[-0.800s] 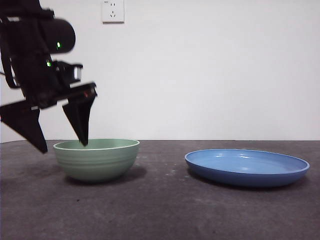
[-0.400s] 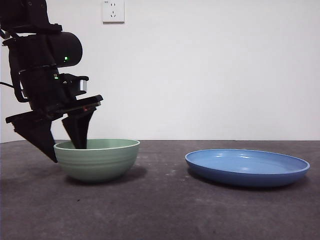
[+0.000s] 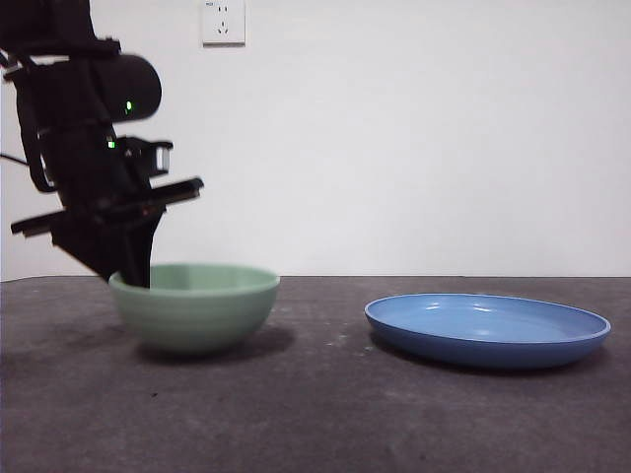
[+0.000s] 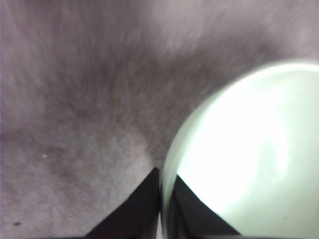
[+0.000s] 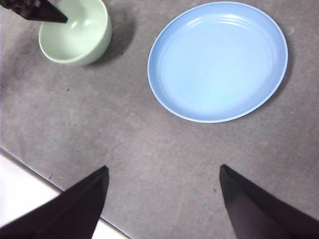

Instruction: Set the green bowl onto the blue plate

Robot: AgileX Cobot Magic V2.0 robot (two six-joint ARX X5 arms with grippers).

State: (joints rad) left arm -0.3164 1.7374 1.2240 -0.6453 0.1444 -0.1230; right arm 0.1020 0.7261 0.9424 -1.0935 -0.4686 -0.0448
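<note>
The green bowl [image 3: 194, 307] is at the left of the dark table, blurred by motion and slightly raised, its left rim highest. My left gripper [image 3: 126, 271] is shut on that left rim, one jaw inside and one outside. The left wrist view shows the jaws of the left gripper [image 4: 162, 199] pinching the wall of the bowl [image 4: 249, 149]. The blue plate [image 3: 487, 328] lies flat to the right, a gap apart from the bowl. My right gripper [image 5: 163, 168] hangs open high above the table, looking down on the bowl [image 5: 75, 32] and the plate [image 5: 218, 59].
A white wall socket [image 3: 222, 20] is on the back wall. The table's near edge [image 5: 20, 199] shows as a white strip in the right wrist view. Bare grey tabletop [image 3: 325, 394] lies between and in front of the bowl and plate.
The left gripper's jaws have shut on the bowl's left rim. The bowl has risen slightly and shifted a little to the right. The plate has not moved.
</note>
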